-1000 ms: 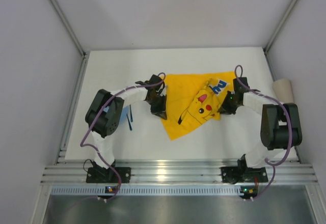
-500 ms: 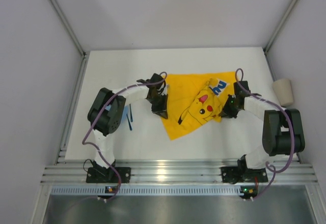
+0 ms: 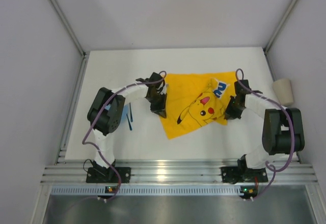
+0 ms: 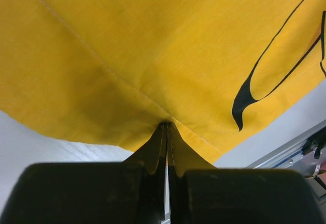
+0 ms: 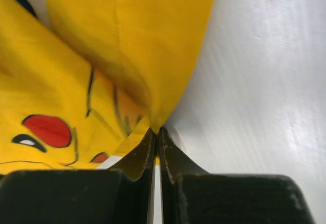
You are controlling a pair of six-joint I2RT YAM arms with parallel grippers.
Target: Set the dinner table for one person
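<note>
- Yellow cloth, the mat [image 3: 191, 109], lay on the white table [image 3: 122, 66] just right of centre. It sat skewed, with one corner pointing to 7 o'clock and a fold at its 1 o'clock corner showing a blue patch.
- The left gripper [image 4: 167, 126] was clamped on the mat's 9 o'clock edge. Its wrist view showed the cloth pinched between the closed tips and tented up from them.
- The right gripper [image 5: 155, 130] was likewise clamped on the 3 o'clock edge, with a gathered fold rising from its tips.
- The step in hand looked like spreading the mat, the start of the setting. Nothing lay on the mat yet.
- The next move probably called for drawing the two grips apart, toward 9 and 3 o'clock and kept low, to pull out the rumple. After that the mat would need squaring to the table's edge before it was laid down and released.
- Too hard a pull could slip the cloth from a pinch or drag it off-centre.
- The table was matte and smooth, so the cloth would likely slide on it easily.
- Two thin blue utensils [image 3: 129, 118] lay at the mat's 8 o'clock beside the left arm; their kind could not be told.
- A beige cup [image 3: 283, 91] sat at the table's 3 o'clock edge, well apart from the mat.
- Plain pale walls [image 3: 173, 10] closed three sides, and a metal rail [image 3: 178, 173] at 6 o'clock carried the arm bases.
</note>
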